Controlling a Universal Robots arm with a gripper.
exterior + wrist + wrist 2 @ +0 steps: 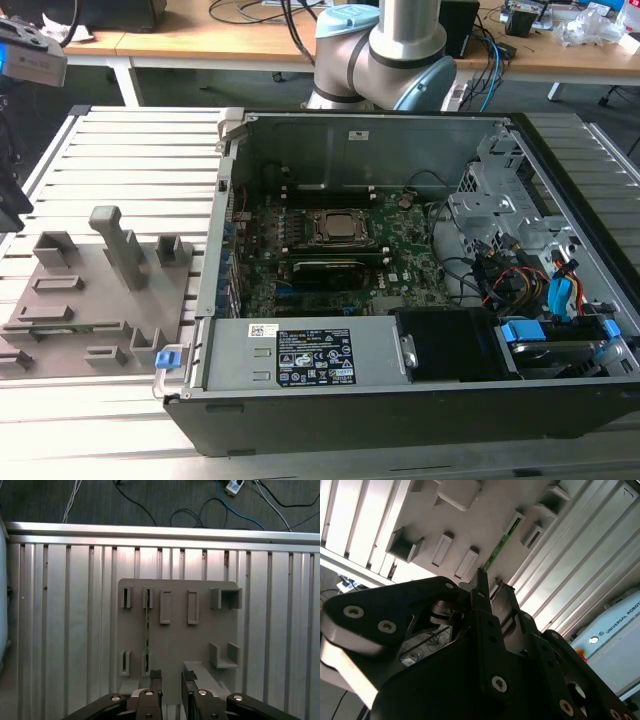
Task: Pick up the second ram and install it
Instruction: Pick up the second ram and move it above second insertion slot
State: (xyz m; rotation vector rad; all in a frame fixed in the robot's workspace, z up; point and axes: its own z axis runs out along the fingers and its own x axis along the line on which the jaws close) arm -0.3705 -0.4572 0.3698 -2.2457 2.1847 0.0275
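Second ram (pixel 147 630): thin green stick stood on edge in slots of grey holder plate (pixel 200 640), on slatted metal table (pixel 65 630). Long axis runs straight away from gripper (pixel 172 674), parallel w/ the slats. Gripper hovers over plate's near edge, jaws partly apart, nothing btwn them. Stick isn't in line w/ the gap; it lies just outside one finger (pixel 156 676), offset sideways. Jaws' closing dir. crosses stick's thin faces.
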